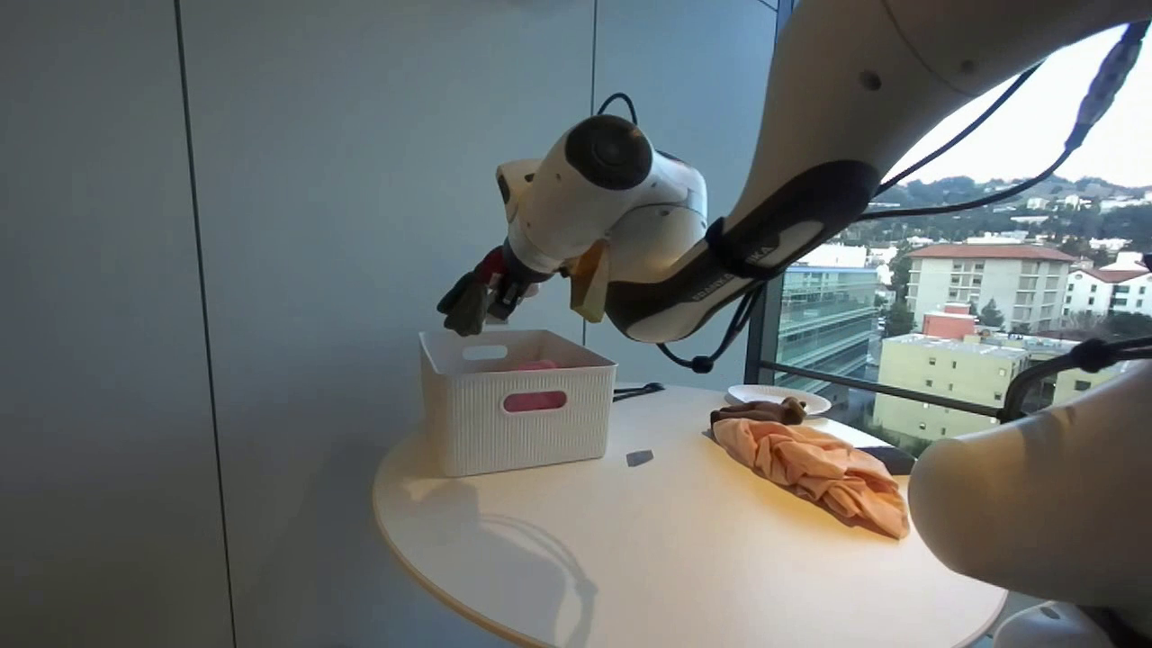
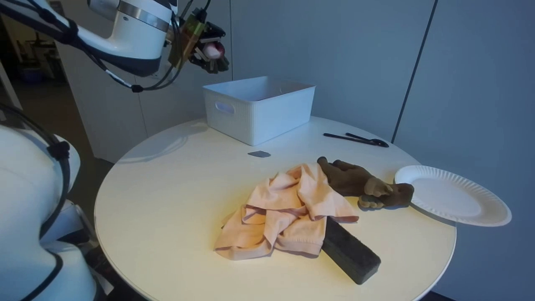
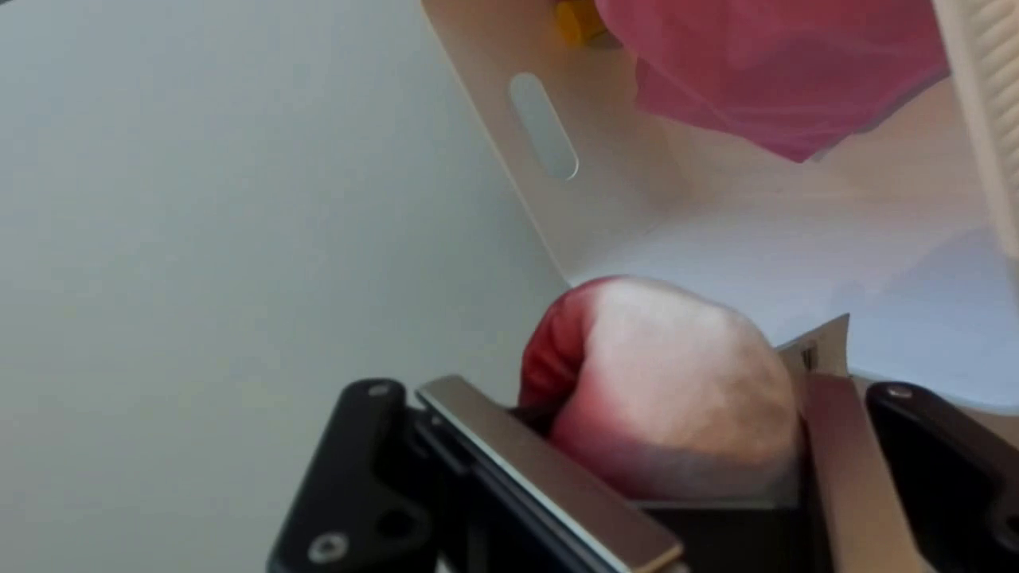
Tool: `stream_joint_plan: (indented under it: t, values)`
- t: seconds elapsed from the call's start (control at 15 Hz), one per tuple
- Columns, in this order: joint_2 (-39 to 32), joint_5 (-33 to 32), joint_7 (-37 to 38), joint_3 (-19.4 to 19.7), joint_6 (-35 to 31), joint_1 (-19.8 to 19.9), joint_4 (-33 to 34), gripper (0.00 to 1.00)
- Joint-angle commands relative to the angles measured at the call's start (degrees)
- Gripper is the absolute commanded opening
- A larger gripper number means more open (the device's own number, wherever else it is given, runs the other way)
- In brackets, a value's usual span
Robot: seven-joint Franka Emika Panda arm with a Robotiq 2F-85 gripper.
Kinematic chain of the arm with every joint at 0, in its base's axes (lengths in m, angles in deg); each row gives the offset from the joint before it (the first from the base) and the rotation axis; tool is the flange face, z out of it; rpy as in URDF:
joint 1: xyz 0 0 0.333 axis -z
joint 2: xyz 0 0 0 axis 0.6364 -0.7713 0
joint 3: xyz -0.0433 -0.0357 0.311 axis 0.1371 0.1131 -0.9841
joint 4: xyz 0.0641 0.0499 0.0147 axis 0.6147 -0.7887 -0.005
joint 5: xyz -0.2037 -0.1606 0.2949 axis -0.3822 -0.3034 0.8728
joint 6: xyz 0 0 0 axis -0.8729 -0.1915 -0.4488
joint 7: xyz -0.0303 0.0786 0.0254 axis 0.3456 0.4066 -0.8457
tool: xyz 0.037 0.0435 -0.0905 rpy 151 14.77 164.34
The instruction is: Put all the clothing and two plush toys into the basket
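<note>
My gripper (image 3: 637, 388) is shut on a plush toy (image 3: 677, 374), red with a pale rounded part, squeezed between the pads. A dark greenish part (image 1: 465, 308) hangs below it in an exterior view; whether it belongs to the same toy I cannot tell. The toy hangs above the white basket (image 1: 517, 436), near one end of its rim. Inside the basket lies pink clothing (image 3: 780, 72). On the table, orange-tan clothing (image 2: 288, 209) lies crumpled. Touching it is a brown plush toy (image 2: 351, 179) with tan patches.
A dark oblong block (image 2: 353, 253) is partly under the orange-tan cloth. A white paper plate (image 2: 447, 196) overhangs the table edge. Black utensils (image 2: 359, 140) and a grey flat piece (image 2: 259, 154) lie near the basket. A yellow item (image 3: 579, 21) is inside the basket. A wall stands behind.
</note>
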Motion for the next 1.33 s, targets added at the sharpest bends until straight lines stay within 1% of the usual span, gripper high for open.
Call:
stream_joint_plan:
  t: [0.0,0.13,0.27,0.33,0.4,0.47,0.6,0.67,0.8,1.0,1.13,1.27]
  values:
    - [-0.1,-0.8,10.5,-11.5,5.8,15.4,10.3,0.10]
    - [0.6,-0.9,15.4,-17.6,9.4,23.7,13.7,0.10]
    - [2.0,0.3,18.8,-23.7,12.9,32.3,16.9,0.14]
    - [2.5,1.5,19.4,-27.1,15.3,36.6,18.4,0.37]
    - [3.6,5.6,16.4,-29.7,16.7,39.6,18.9,0.37]
    - [3.3,7.0,14.7,-31.8,17.2,41.8,19.4,0.44]
    - [2.5,11.5,9.9,-33.1,17.7,42.4,18.6,0.57]
    - [1.8,13.6,7.1,-32.8,17.6,41.5,17.8,0.64]
    - [2.9,17.2,3.8,-29.7,16.1,38.7,15.9,0.79]
    - [6.2,20.2,1.7,-21.3,12.5,31.7,12.0,0.99]
    - [9.7,21.8,1.6,-14.3,9.4,26.4,8.3,1.00]
    - [11.3,24.2,0.7,-8.1,9.1,20.4,3.7,1.00]
